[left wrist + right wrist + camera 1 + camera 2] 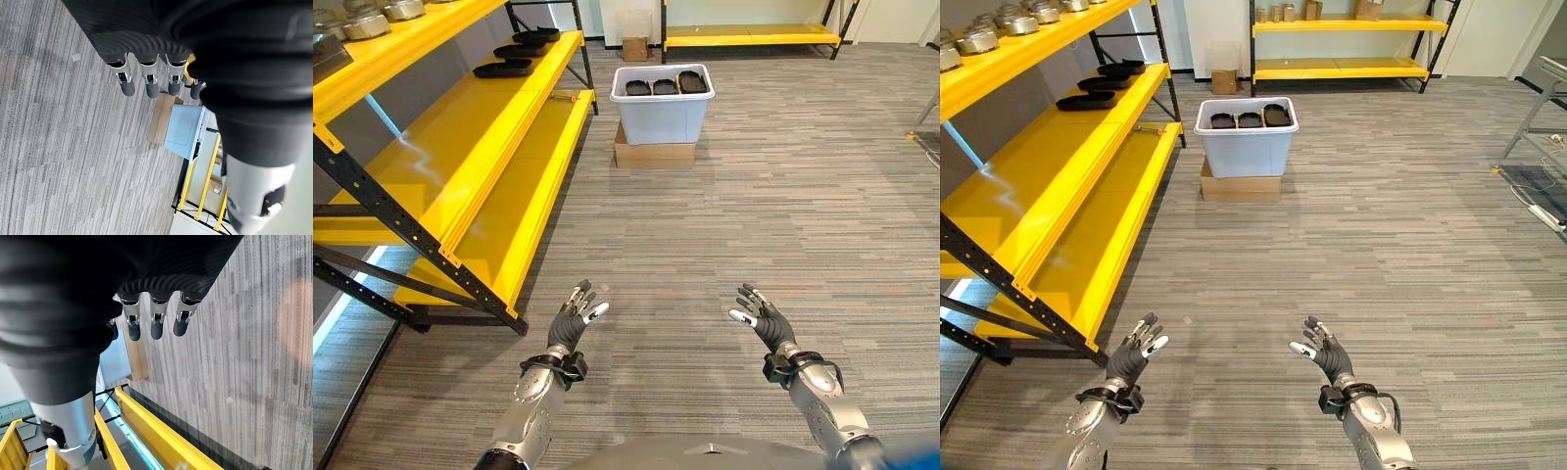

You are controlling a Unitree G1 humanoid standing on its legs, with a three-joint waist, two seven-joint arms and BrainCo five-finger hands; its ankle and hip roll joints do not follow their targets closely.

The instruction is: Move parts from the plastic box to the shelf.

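— While both arms reach forward low over the grey striped carpet [783, 196], how do the hands look?
— The left hand [574, 319] and right hand [760, 315] hang well apart, fingers spread and relaxed, holding nothing.
— And the parts?
— Three black parts [665, 85] sit in the white plastic box [662, 116], far ahead on a flat cardboard carton [654, 154]. More black trays [504, 68] lie on the yellow metal shelf [489, 147] at left.
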